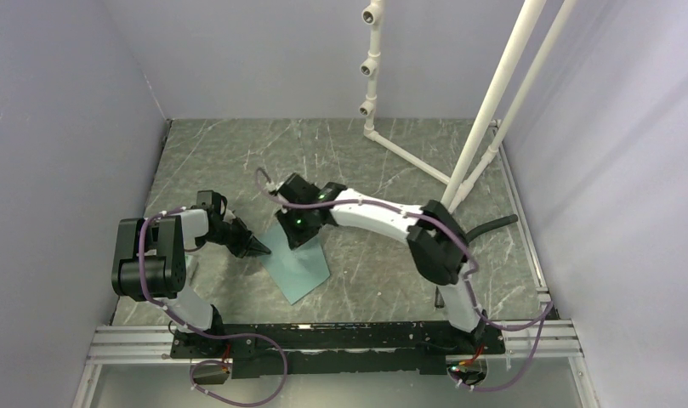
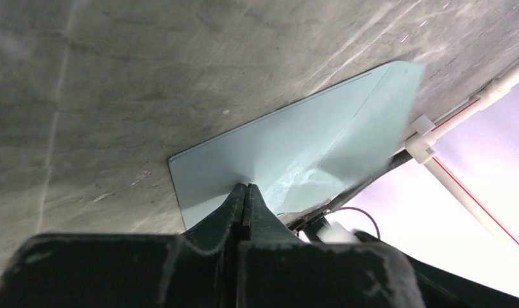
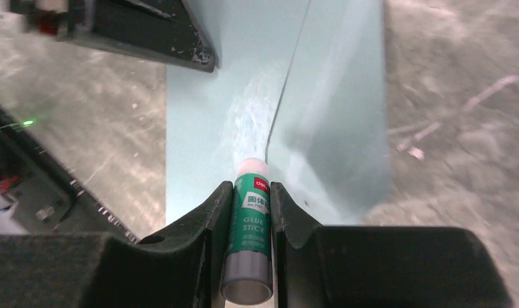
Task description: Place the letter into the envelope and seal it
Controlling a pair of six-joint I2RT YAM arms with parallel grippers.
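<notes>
Two grippers of mine are at one flat teal envelope [image 1: 299, 270], which lies on the grey marbled table [image 1: 391, 161] just below the centre of the overhead view, one corner pointing toward the lower edge. My left gripper [image 1: 257, 249] comes in from the left with its jaws pressed fully together, and in its own wrist view the joined tips [image 2: 247, 190] sit on the envelope [image 2: 269, 157] close to its near edge. I cannot tell how hard they bear down. My right gripper [image 3: 249, 187] reaches over from the right and is pinching a green-and-white glue stick [image 3: 249, 234] between its two fingers. The stick points away from the camera, and its white end meets the paper at the foot of a crease line. To the right of that crease in the right wrist view is the envelope's flap [image 3: 337, 122]. A pale, streaky smear [image 3: 250, 122] marks the paper just above the stick's end. The dark fingers of the left gripper [image 3: 202, 59] show in the upper left of that same view, over the envelope's far end.
</notes>
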